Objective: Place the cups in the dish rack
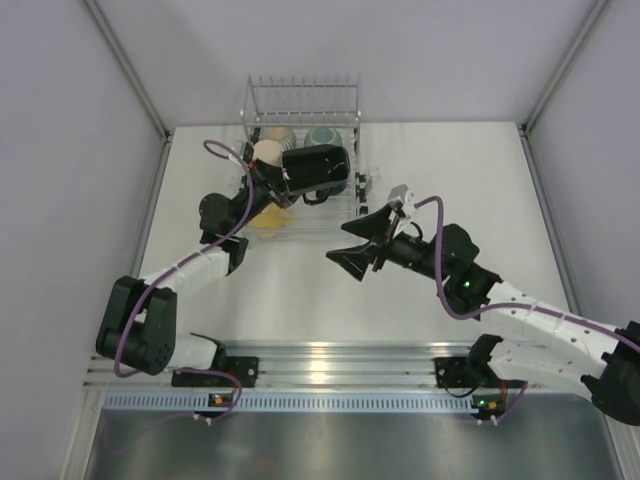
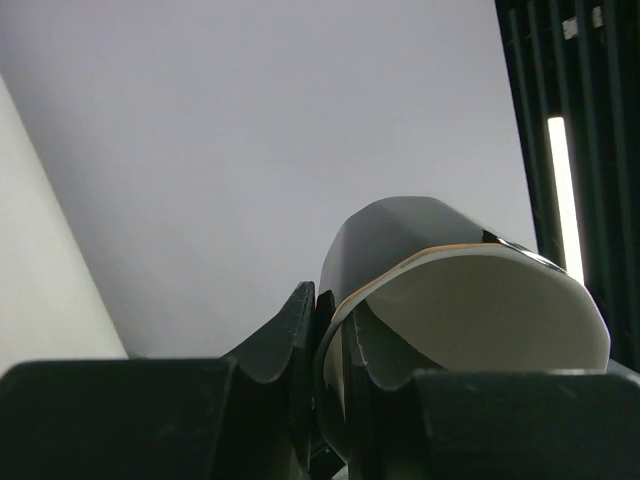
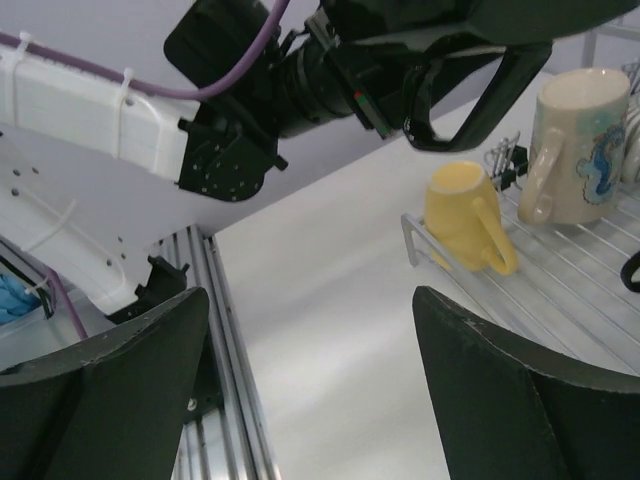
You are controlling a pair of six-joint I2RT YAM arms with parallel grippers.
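My left gripper is shut on the rim of the black cup with cream inside, holding it on its side above the silver wire dish rack. In the left wrist view one finger is inside the black cup and one outside. A small yellow cup lies in the rack's near left corner, and it also shows in the right wrist view. A tall cream mug stands in the rack. A ribbed beige cup and a teal-green cup sit at the rack's far end. My right gripper is open and empty, near the rack's front right.
Grey walls enclose the white table on three sides. An aluminium rail runs along the near edge at the arm bases. The left arm hangs over the rack in the right wrist view.
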